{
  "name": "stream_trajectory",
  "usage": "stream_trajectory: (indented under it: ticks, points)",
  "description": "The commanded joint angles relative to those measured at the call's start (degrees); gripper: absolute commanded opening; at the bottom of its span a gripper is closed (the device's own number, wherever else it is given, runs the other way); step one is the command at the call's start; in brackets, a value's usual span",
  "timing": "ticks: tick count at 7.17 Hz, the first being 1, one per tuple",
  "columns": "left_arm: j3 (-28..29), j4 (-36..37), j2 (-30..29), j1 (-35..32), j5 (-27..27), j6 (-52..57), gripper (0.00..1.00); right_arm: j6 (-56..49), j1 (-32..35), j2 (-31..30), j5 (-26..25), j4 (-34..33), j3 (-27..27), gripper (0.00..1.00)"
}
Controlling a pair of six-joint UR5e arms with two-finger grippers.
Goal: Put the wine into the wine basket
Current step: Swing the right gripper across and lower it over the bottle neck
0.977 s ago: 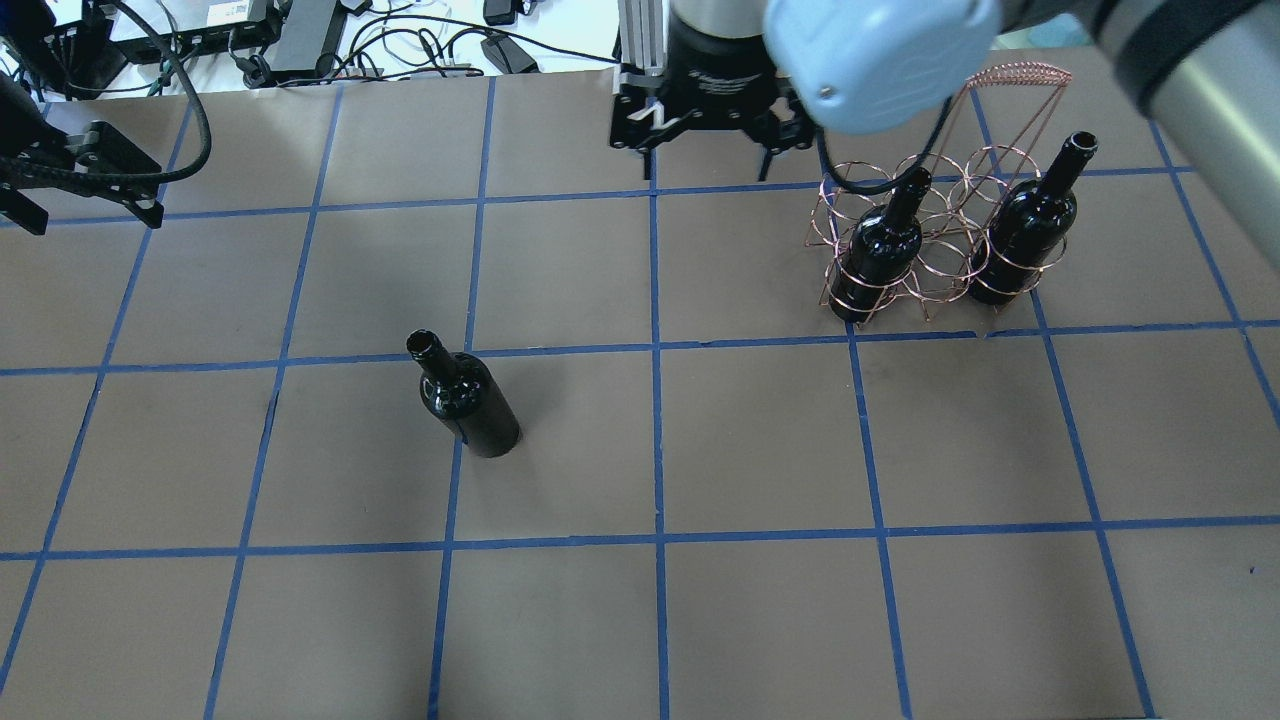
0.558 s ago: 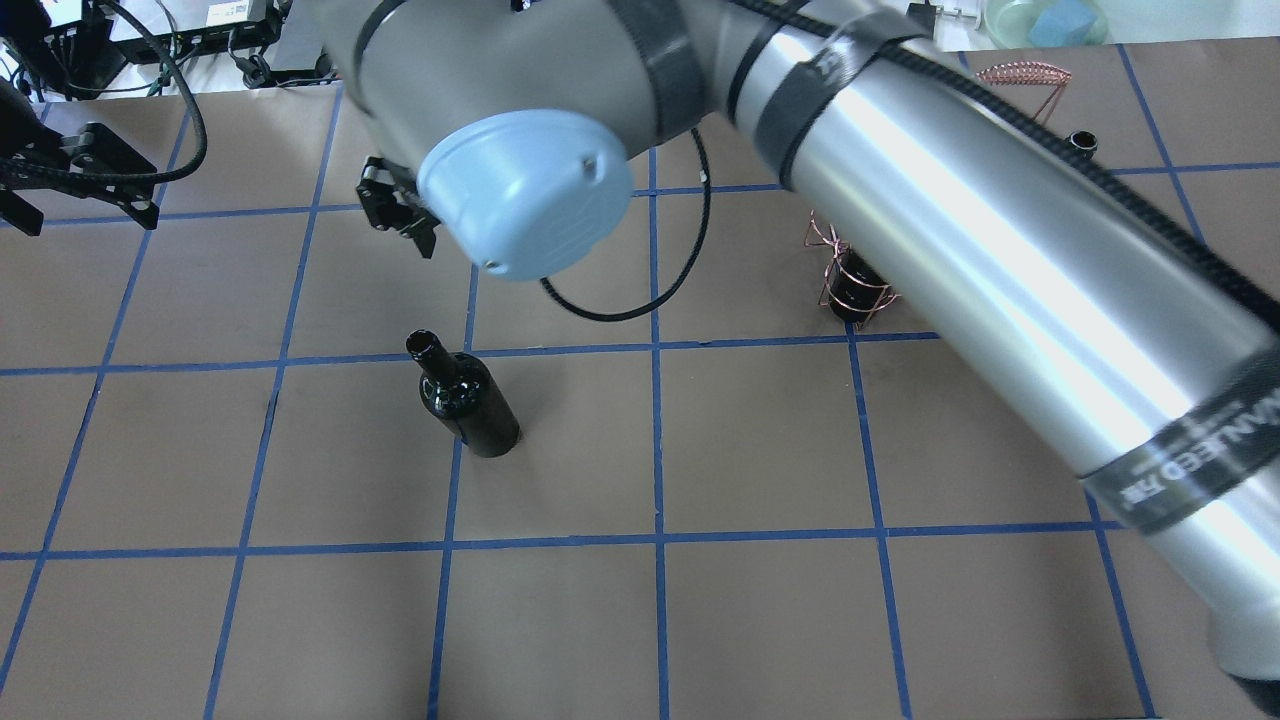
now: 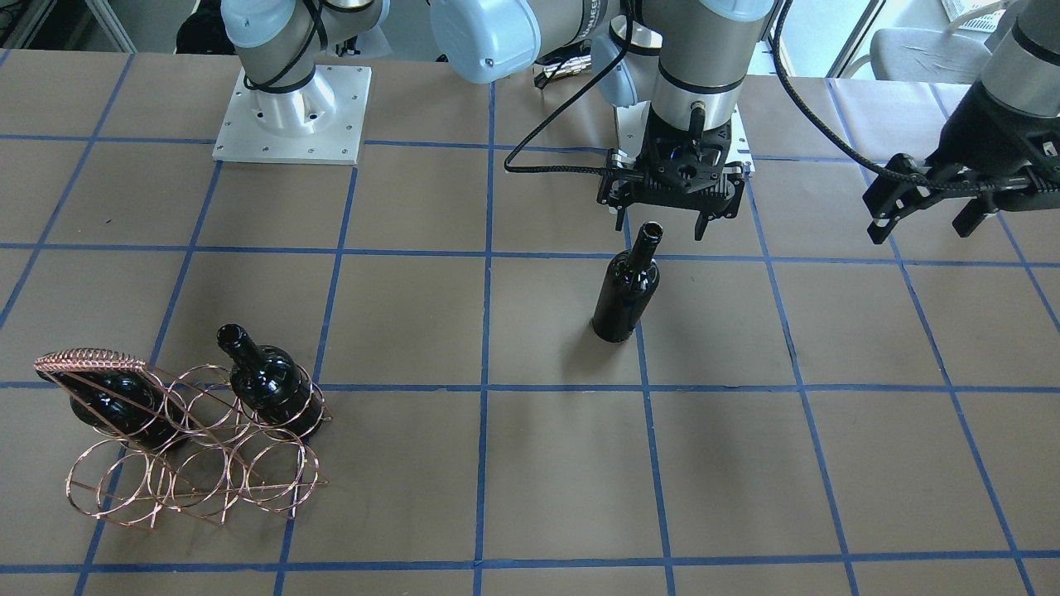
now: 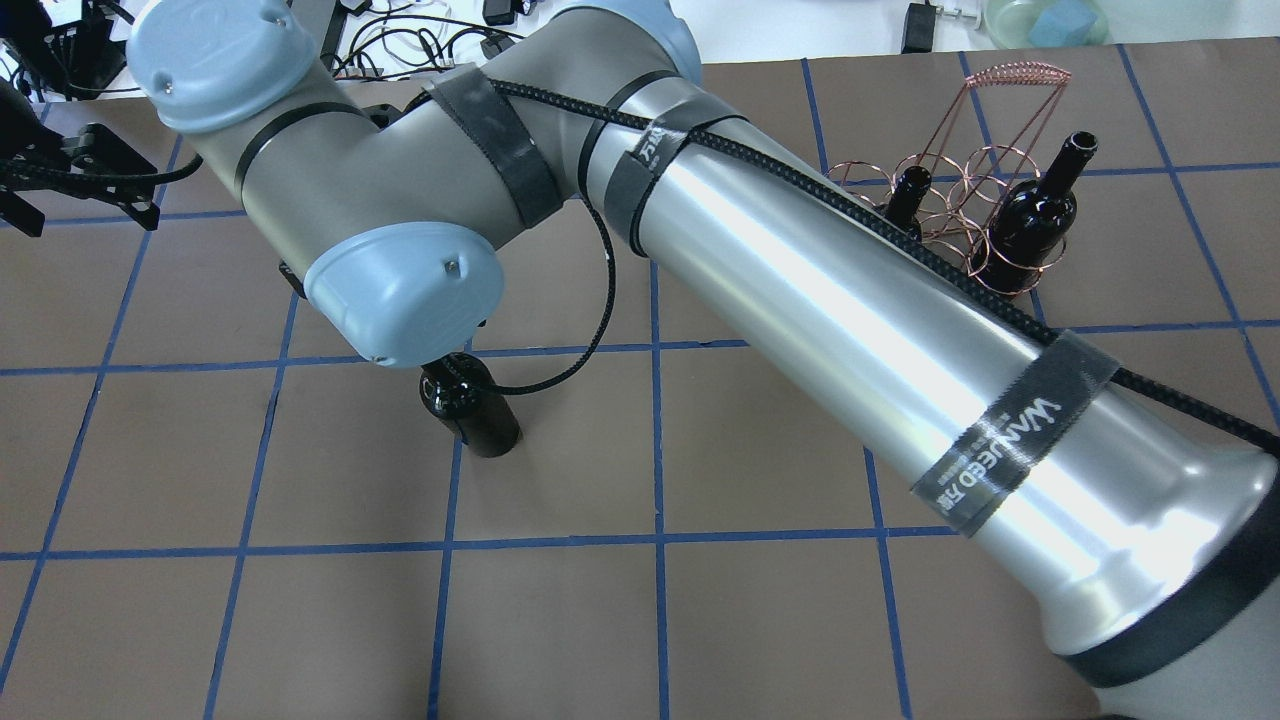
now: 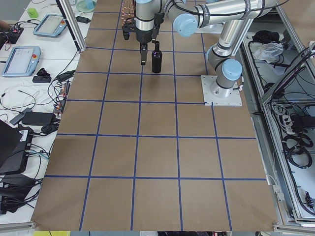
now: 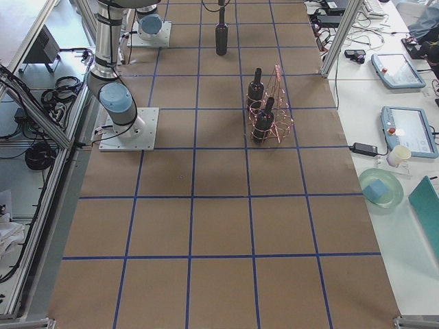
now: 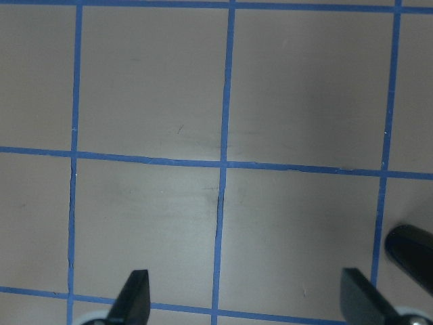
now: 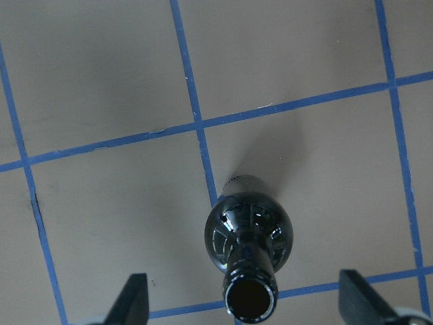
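Observation:
A dark wine bottle [image 3: 627,285] stands upright alone on the brown table. It also shows in the overhead view [image 4: 480,415], half hidden under the arm. My right gripper [image 3: 660,217] is open just over the bottle's mouth [image 8: 250,298]; its fingertips [image 8: 135,294] stand wide to either side and do not touch it. The copper wire basket [image 3: 190,463] holds two more bottles [image 3: 269,385], [image 3: 112,401]. It also shows in the overhead view [image 4: 960,185]. My left gripper [image 3: 921,225] is open and empty, off to the side, also in the overhead view [image 4: 88,215].
My right arm [image 4: 820,300] stretches across the table from the basket side and hides the middle in the overhead view. Cables and devices [image 4: 400,40] lie past the far edge. The left wrist view shows taped table squares and a dark rounded shape [image 7: 413,247] at its right edge.
My right arm has swung from near the basket across to the lone bottle, and its gripper now hangs over the bottle's mouth. The left gripper and the bottles have not moved.

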Motion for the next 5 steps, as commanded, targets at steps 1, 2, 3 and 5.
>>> stream_trajectory:
  ticks: [1, 2, 3, 5]
  points:
    - [0.0, 0.0, 0.1, 0.1, 0.0, 0.0, 1.0, -0.3, 0.3, 1.4, 0.1, 0.5, 1.1, 1.0]
    - [0.0, 0.0, 0.0, 0.0, 0.0, 0.0, 1.0, -0.4, 0.5, 1.4, 0.1, 0.5, 2.8, 1.0]
    - [0.0, -0.1, 0.1, 0.0, 0.0, 0.0, 1.0, -0.8, 0.5, 1.5, 0.1, 0.3, 3.0, 0.99]
    - [0.0, -0.4, 0.1, 0.0, 0.0, 0.0, 1.0, -0.9, 0.5, 1.6, 0.1, 0.3, 3.0, 0.88]
